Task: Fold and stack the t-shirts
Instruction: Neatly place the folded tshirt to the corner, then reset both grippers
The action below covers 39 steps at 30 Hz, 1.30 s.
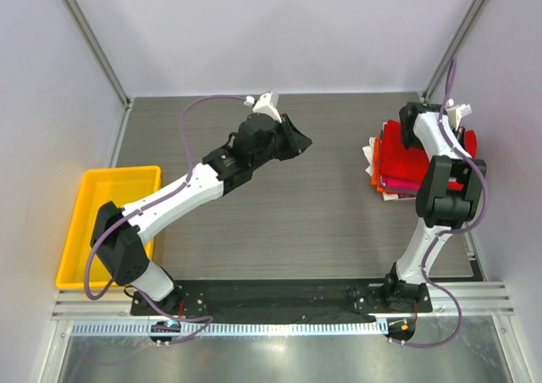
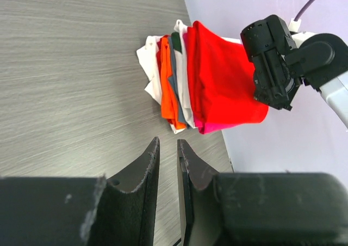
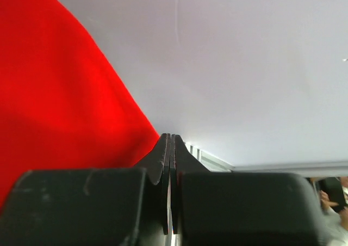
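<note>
The stack [image 1: 391, 167] of folded shirts sits at the right edge of the surface [image 1: 296, 222], red shirt [image 2: 223, 77] on top, its long side running near to far. My right claw [image 3: 168, 140] is pressed together, nothing visible in it, right beside the red cloth. My left claw [image 2: 167, 145], slightly apart and empty, faces the stack from mid-surface, well apart. I judge the right arm nearer.

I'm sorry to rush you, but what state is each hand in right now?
Left hand: slightly open with a narrow gap, holding nothing.
Right hand: closed, gripping nothing, with the red t-shirt just beside it.
</note>
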Tool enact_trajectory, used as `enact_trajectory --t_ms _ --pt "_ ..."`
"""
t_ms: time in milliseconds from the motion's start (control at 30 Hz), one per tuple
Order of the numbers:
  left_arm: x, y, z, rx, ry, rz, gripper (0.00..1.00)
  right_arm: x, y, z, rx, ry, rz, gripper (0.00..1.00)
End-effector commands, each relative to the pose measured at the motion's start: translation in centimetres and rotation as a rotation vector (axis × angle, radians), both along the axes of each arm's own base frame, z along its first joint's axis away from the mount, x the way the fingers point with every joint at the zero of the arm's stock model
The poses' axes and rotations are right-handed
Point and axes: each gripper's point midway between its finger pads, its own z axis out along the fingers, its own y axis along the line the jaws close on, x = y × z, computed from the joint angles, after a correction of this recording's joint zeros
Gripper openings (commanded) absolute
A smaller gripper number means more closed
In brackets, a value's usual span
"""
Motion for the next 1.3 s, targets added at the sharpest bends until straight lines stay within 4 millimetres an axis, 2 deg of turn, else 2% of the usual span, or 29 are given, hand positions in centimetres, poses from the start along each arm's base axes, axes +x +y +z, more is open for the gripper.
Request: enact_trajectory --t_ms 0,33,200,300,400,533,567,667,700,767,800,1000,1100,1167,1233,1267 --pt "-0.5 0.9 0.6 0.007 -0.01 -0.019 0.19 -0.5 -1.9 0.8 -0.082 -0.033 -0.055 0.01" --pt "-0.4 0.9 0.3 0.011 -0.003 -0.021 0.19 -0.6 -2.0 0.1 -0.066 -0.029 -0.064 0.01" --pt "-0.5 0.7 -1.4 0.026 0.038 -0.04 0.18 0.3 -1.8 -7.1 0.087 0.108 -0.05 0.01" --pt "-0.4 0.5 -1.6 0.022 0.043 -0.049 0.17 0.2 -1.6 -9.2 0.129 0.165 -0.051 0.01" --pt "-0.4 0.4 -1.5 0.021 0.042 -0.053 0.17 0.1 -1.8 -8.2 0.132 0.144 -0.062 0.01" --pt "-0.4 0.6 -1.3 0.021 0.036 -0.052 0.17 0.2 -1.9 -4.0 0.143 0.033 -0.054 0.01" --pt "-0.5 0.6 -1.2 0.019 0.035 -0.052 0.17 0.1 -1.8 -2.4 0.142 -0.004 -0.046 0.01" --pt "-0.6 0.8 -1.2 0.02 0.033 -0.051 0.17 0.9 -2.0 0.3 0.129 -0.052 -0.026 0.01" --pt "-0.7 0.8 -1.2 0.019 0.034 -0.05 0.17 1.9 -2.3 1.5 0.123 -0.084 -0.019 0.01" --pt "-0.8 1.0 -1.1 0.016 0.034 -0.05 0.17 2.8 -2.5 2.1 0.126 -0.081 -0.01 0.01" --pt "-0.9 1.1 -1.3 0.019 0.038 -0.05 0.17 3.8 -2.7 2.2 0.125 -0.069 -0.011 0.01" --pt "-0.6 0.8 -1.2 0.026 0.029 -0.053 0.17 6.4 -3.4 1.1 0.145 -0.053 -0.017 0.01" --pt "-0.2 0.5 -1.3 0.035 0.031 -0.055 0.17 7.5 -4.4 -1.4 0.203 -0.059 -0.026 0.01" --pt "-0.4 0.0 -2.2 0.05 0.055 -0.087 0.17 8.2 -5.0 -3.2 0.226 -0.037 -0.027 0.01" --pt "-0.1 -0.2 -2.6 0.07 0.063 -0.099 0.17 8.9 -5.7 -4.1 0.252 -0.05 -0.033 0.01" --pt "0.0 -0.2 -2.7 0.078 0.064 -0.101 0.17 9.1 -5.9 -5.6 0.258 -0.02 -0.038 0.01"
